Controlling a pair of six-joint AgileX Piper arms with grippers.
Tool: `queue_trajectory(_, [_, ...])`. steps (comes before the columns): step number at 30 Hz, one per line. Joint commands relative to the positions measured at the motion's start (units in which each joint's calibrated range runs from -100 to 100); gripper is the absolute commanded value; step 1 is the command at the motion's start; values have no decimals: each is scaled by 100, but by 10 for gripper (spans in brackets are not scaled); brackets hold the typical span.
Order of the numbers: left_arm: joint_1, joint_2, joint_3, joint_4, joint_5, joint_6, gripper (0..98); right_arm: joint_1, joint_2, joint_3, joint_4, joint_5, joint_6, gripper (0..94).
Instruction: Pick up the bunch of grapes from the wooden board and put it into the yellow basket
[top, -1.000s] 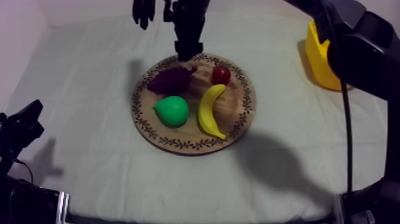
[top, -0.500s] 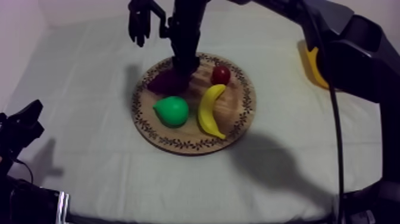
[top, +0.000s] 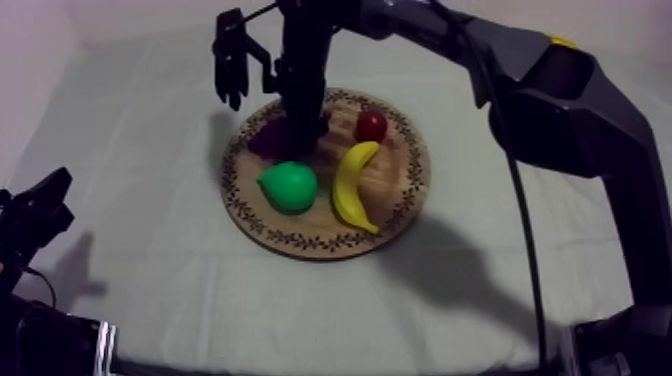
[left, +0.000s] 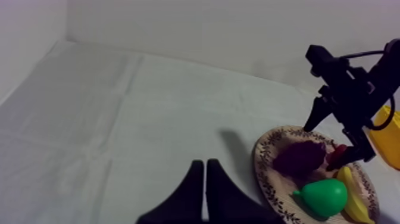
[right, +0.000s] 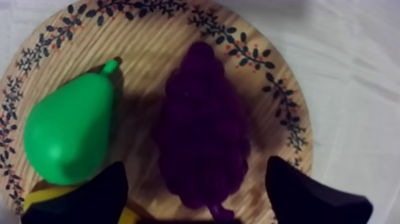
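Note:
The purple bunch of grapes (right: 202, 134) lies on the round wooden board (right: 149, 53), beside the green pear (right: 68, 134). My right gripper (right: 195, 168) hangs open just over the grapes, one finger (right: 101, 193) on each side of the bunch. From above, the right gripper (top: 300, 122) covers most of the grapes (top: 266, 139) at the board's (top: 400, 215) far left. The yellow basket (left: 387, 134) stands behind the right arm. My left gripper (left: 205, 173) is shut on nothing, resting low at the table's left (top: 40, 205).
A pear (top: 288, 186), a banana (top: 355, 185) and a small red fruit (top: 371, 125) share the board. The right arm (top: 520, 80) stretches across the table's far right. Bare cloth (top: 140, 150) lies left of the board.
My right gripper has come down from the board's far rim onto the grapes, and its arm has swung across in front of the basket. The left arm has not moved.

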Motion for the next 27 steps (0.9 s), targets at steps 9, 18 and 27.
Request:
queue_trajectory(9, [-3, 0, -3, 2, 2, 1, 1, -11, 711, -521, -12, -80, 64, 597])
queue_trajectory(18, [-3, 0, -3, 2, 2, 1, 1, -7, 870, -618, -3, -316, -32, 218])
queue_trajectory(27, [-3, 0, -3, 2, 2, 1, 1, 196, 107, -205, 67, -547, -72, 190])
